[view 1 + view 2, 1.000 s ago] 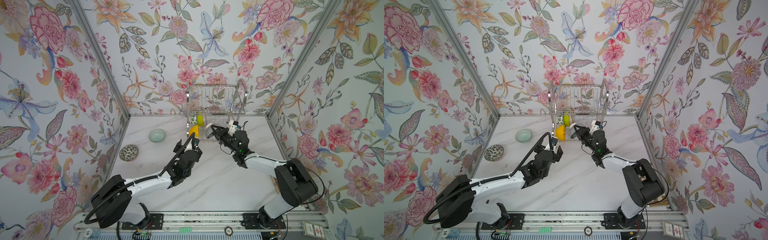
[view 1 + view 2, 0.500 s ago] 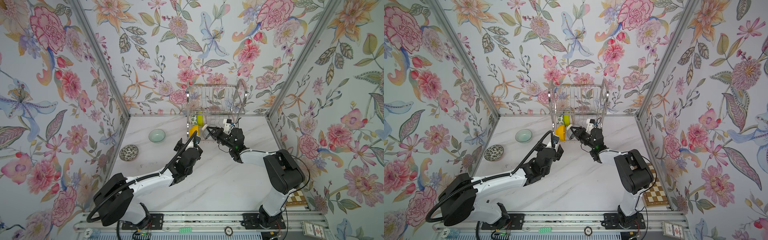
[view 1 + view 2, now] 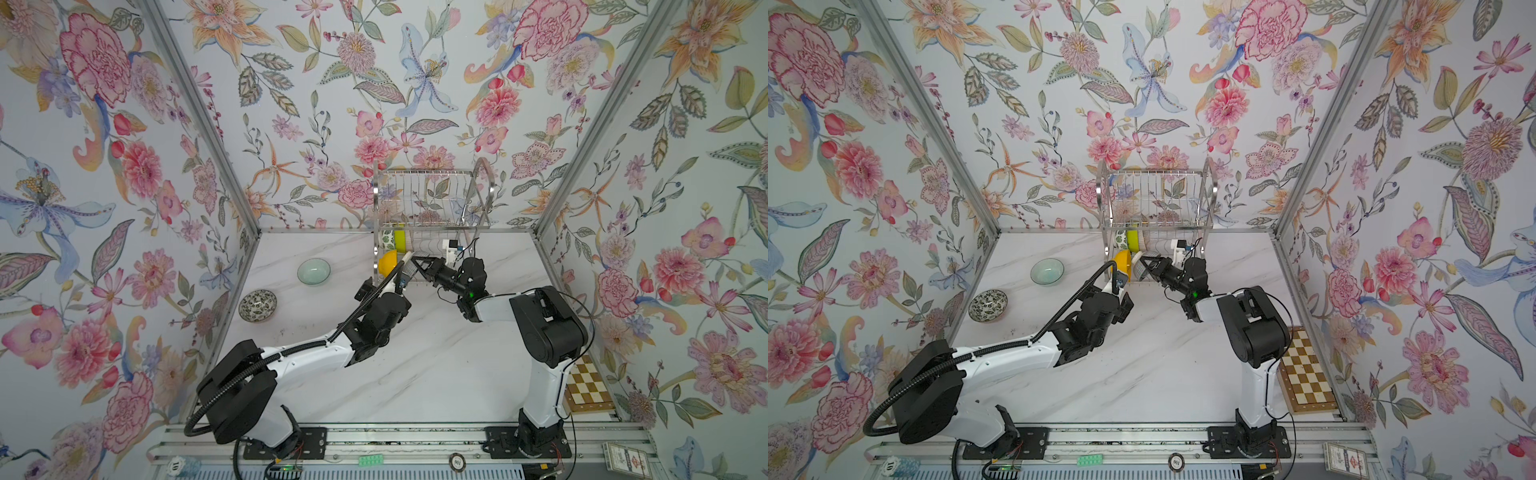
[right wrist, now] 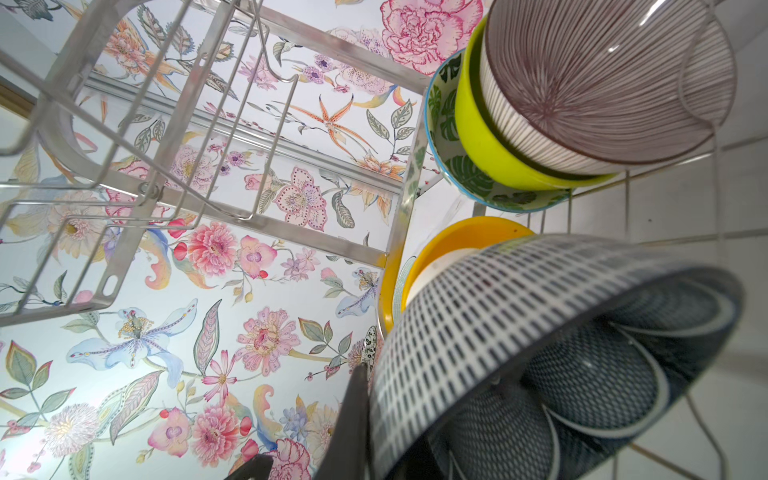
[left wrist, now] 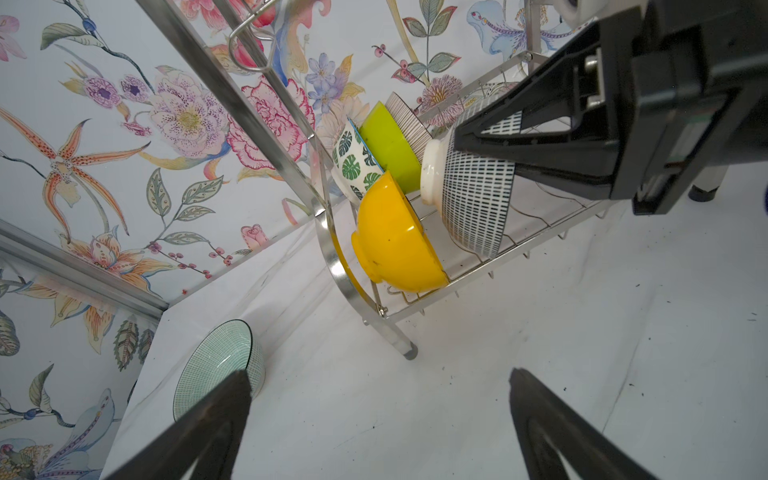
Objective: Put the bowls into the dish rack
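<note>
Speckled bowl and celadon bowl loose near bench's left edge. Left fingers spread, empty, before rack. Right fingers clenched on rim of navy bowl, on edge in lower tier just beside orange bowl. If let go tilted: likely roll off front wires, or knock orange bowl loose.

left arm, right arm: white link shells, black joint housings. left arm: black corrugated cable conduit. right arm: green indicator lamp. claw fingers: black, triangular.
</note>
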### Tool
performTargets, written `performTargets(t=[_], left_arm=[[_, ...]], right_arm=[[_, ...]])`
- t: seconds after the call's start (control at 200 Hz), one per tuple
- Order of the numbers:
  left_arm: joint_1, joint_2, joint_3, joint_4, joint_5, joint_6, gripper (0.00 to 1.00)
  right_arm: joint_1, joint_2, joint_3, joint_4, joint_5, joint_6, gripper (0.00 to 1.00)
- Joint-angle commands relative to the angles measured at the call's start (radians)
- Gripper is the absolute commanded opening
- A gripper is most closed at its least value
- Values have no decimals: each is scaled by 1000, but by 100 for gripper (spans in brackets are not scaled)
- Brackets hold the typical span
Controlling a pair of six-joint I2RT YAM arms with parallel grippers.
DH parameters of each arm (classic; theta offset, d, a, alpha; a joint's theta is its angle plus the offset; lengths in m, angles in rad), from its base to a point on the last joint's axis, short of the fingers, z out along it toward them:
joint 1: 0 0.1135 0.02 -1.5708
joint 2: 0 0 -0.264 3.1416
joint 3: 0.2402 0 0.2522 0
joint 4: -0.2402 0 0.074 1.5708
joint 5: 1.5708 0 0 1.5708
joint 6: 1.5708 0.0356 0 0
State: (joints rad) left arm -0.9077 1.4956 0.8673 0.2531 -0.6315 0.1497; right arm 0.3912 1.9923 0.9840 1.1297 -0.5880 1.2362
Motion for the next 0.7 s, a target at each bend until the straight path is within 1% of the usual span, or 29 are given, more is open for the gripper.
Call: performTargets(t=[0.0, 0.245, 0.696], left_arm=[[7, 2, 28, -22, 0, -2, 99], [7, -9, 17, -30, 4, -11, 99], [7, -29, 7, -50, 0, -18, 99]], right_arm=[[-9, 35, 49, 165, -64, 33, 0], [-11, 113, 90, 269, -139, 87, 0], [-17, 203, 151, 298, -188, 126, 0]])
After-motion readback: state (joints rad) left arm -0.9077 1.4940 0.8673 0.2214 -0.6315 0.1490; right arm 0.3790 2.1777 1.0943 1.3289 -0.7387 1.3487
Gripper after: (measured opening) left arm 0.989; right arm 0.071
